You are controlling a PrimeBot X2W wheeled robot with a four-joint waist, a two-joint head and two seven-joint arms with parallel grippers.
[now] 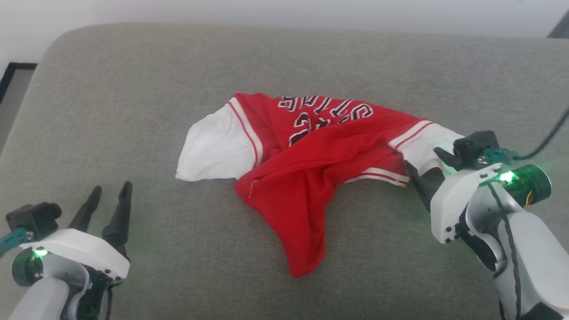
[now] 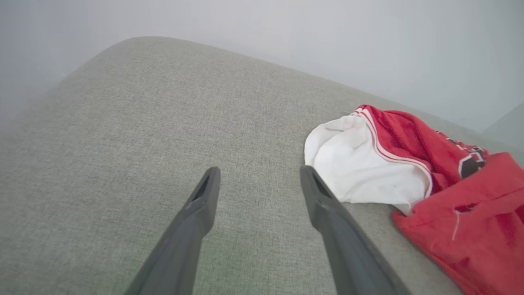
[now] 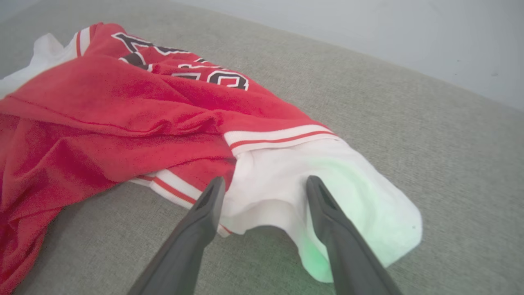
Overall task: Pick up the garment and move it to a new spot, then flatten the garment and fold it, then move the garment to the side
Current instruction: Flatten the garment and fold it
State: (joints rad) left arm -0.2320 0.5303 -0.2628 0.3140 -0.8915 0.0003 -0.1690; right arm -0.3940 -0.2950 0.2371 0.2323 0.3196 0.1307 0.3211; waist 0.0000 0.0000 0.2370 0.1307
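Red crumpled garment (image 1: 302, 155), white sleeves, lettering partly folded under

So the big grey fabric cushion (image 1: 133, 89) is taking up nearly the whole scene, showing a fine woven texture up close, and its far left corner is rounding off softly. A plain pale wall (image 1: 284, 11) is running right behind its far edge and looking kinda hazy in the wrist views. Off past the cushion's left side a thin dark strip (image 1: 8, 78) is peeking in with a greyish patch (image 1: 18, 102) beside it, and a small dark sliver (image 1: 561, 26) is poking into the top right corner, too cropped to tell what it is.
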